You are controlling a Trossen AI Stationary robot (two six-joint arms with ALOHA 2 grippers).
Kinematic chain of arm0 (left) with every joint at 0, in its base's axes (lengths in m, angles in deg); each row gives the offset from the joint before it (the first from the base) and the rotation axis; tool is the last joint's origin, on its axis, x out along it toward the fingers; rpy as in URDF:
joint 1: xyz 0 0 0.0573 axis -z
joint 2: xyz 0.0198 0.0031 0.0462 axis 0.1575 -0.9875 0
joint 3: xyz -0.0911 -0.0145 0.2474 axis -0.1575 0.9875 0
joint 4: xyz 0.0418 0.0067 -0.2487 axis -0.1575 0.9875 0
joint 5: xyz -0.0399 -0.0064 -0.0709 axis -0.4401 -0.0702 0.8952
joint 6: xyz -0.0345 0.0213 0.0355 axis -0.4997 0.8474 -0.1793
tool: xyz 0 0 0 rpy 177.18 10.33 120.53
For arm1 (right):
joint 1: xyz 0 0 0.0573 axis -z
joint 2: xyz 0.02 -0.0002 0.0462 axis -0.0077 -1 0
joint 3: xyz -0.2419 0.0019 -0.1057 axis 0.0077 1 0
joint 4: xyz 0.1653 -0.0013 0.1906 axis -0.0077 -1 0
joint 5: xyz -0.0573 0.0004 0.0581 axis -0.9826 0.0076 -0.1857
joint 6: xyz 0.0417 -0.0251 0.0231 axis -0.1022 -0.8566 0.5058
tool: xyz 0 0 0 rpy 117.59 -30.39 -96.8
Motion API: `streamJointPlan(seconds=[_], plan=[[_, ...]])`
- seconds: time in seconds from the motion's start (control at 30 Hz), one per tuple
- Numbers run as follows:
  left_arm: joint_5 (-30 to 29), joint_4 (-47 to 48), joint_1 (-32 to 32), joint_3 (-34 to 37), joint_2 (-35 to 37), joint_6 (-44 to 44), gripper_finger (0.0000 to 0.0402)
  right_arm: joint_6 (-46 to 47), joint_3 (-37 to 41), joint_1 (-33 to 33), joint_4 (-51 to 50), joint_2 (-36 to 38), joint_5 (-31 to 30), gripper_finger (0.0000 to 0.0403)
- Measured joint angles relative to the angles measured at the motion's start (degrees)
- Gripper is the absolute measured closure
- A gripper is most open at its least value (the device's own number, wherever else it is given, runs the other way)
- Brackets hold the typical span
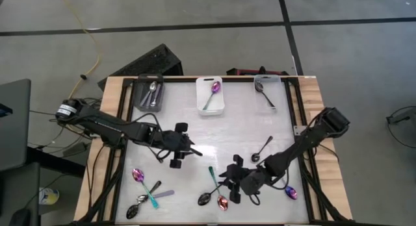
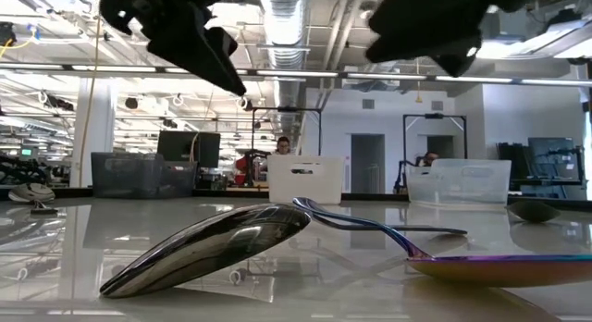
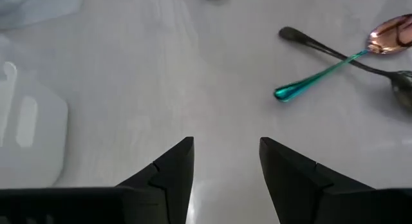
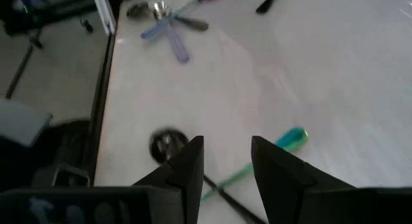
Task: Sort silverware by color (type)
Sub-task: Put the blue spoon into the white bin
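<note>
Hovering with jaws spread, your right gripper (image 1: 242, 187) sits over the crossed pair, teal-handled iridescent spoon (image 1: 216, 187) atop glossy black spoon (image 1: 207, 198), near the front edge; closing there risks pinching both finishes together.

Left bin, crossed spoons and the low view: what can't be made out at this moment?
- Left bin, high view: silver pieces overlap and are too small to count.
- Crossed spoons, high view: the right gripper covers part of the pair.
- Low view: both grippers are cut off by the top edge, and the big foreground spoon blocks the table behind it.
</note>
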State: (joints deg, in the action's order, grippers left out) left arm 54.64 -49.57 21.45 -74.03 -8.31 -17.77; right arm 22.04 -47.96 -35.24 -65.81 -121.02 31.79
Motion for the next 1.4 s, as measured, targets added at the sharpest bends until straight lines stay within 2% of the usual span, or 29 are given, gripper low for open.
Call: streamJointPlan(seconds=[0.17,0.3,0.43,0.53,0.67,0.73,0.87,1.0,1.13,1.23,1.4], plan=[[2.48,-3.82,-2.08,0.07,-0.01,4.37,0.0239,-0.09,0.04,-1.42,-5.72,2.02,0.13,0.0251],[9.55,-7.11,-3.72,0.18,-0.04,6.13,0.0239,3.47,0.04,-2.04,-9.87,2.83,0.41,0.0251],[19.28,-17.39,-4.11,4.50,-0.02,5.01,0.0239,9.94,0.04,-2.07,-13.50,3.15,5.39,0.0251],[24.43,-29.58,-3.96,9.94,-0.79,5.26,0.0239,13.44,0.06,-2.11,-15.68,3.10,10.76,0.0251],[22.90,-44.64,-2.88,14.83,-4.33,5.75,0.0239,15.27,0.07,-2.04,-19.61,3.10,13.83,0.0251],[21.72,-47.60,-2.10,14.76,-7.04,8.05,0.0239,14.79,0.07,-1.48,-20.68,3.10,13.81,0.0251],[21.99,-45.18,-0.58,8.93,-14.14,12.13,0.0239,11.97,0.07,0.32,-20.82,3.08,13.38,0.0251],[24.46,-30.93,-0.09,-0.15,-19.80,18.74,0.0239,10.99,0.07,1.73,-19.94,3.08,12.31,0.0251],[24.52,-17.92,0.27,-8.93,-25.07,24.52,0.0239,11.23,0.04,1.89,-19.98,3.08,12.11,0.0251],[24.60,-14.02,1.08,-14.54,-28.89,26.90,0.0239,11.31,0.04,1.40,-19.73,3.08,12.11,0.0251],[25.59,-9.96,2.07,-20.05,-33.31,30.00,0.0239,12.35,0.05,0.75,-20.02,3.06,12.07,0.0251]])
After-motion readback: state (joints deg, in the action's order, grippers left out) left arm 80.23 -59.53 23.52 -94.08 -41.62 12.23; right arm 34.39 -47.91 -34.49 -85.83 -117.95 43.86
